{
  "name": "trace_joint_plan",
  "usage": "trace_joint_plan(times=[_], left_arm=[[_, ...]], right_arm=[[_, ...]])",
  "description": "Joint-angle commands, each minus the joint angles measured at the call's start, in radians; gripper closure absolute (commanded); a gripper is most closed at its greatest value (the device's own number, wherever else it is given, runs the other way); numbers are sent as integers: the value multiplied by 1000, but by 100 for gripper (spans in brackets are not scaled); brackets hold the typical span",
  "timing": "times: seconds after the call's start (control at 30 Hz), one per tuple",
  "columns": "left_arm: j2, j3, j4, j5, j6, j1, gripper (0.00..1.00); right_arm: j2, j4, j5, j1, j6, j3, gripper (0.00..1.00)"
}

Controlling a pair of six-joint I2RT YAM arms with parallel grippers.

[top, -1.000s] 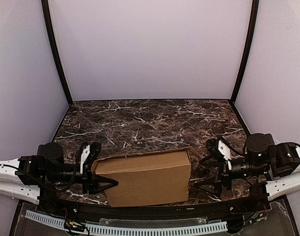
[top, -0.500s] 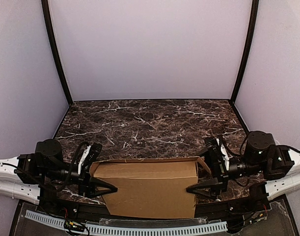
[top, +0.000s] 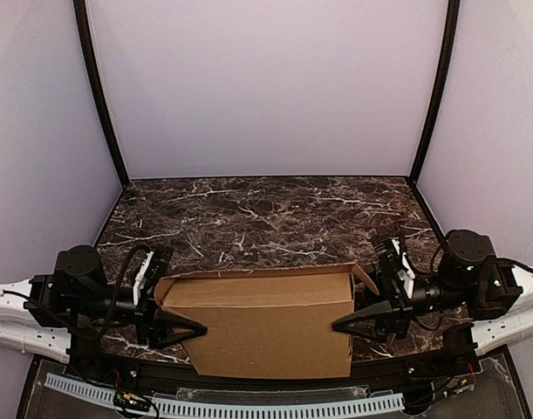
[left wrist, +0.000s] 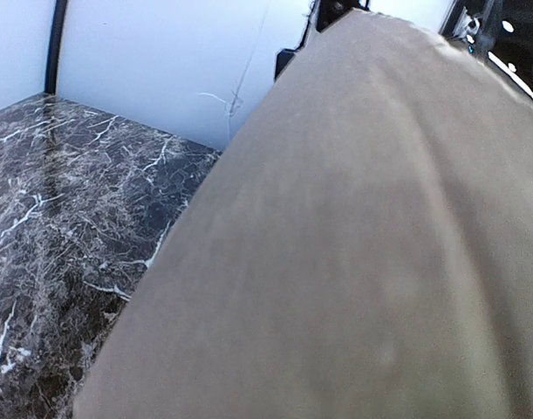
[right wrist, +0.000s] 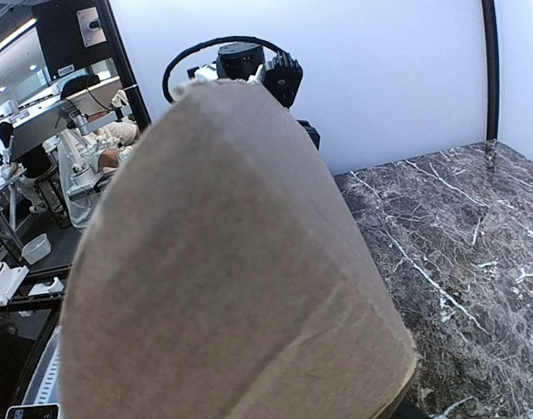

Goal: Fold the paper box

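Note:
The paper box (top: pixel 266 319) is a folded brown cardboard mailer at the near edge of the marble table (top: pixel 266 218), its broad face tilted up toward the top camera. A small flap (top: pixel 365 278) sticks out at its far right corner. My left gripper (top: pixel 181 297) is at the box's left end and my right gripper (top: pixel 358 290) at its right end. Both have their jaws spread wide along the box's ends. Cardboard fills the left wrist view (left wrist: pixel 353 244) and the right wrist view (right wrist: pixel 231 279), hiding the fingers in both.
Dark marble table shows in the left wrist view (left wrist: pixel 57 201) and the right wrist view (right wrist: pixel 458 236). White walls with black corner posts (top: pixel 99 96) enclose the table on three sides. A perforated white strip (top: pixel 222 403) runs along the near edge.
The right gripper moved left up against the box's right end. The box squared up and its broad face tipped higher toward the camera. The left arm shifted slightly left.

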Motion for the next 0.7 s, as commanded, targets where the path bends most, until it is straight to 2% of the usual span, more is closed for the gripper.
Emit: trace_joint_plan(times=[0.0, 0.1, 0.17, 0.53, 0.63, 0.67], left_arm=[[-69, -36, 145, -37, -43, 2, 23], [-90, -83, 207, -33, -69, 2, 4], [-98, -110, 255, -24, -84, 3, 2], [-66, -133, 332, -17, -83, 2, 2], [-68, -143, 359, -8, -89, 2, 8], [-67, -150, 367, -5, -91, 2, 13]], right_arm=[[-19, 40, 65, 1, 21, 16, 82], [-55, 82, 82, 1, 40, 5, 86], [-74, 101, 84, 2, 50, 0, 87], [-41, 113, 48, 2, 45, 41, 86], [-43, 125, 42, 2, 46, 38, 86], [-44, 130, 39, 2, 46, 38, 86]])
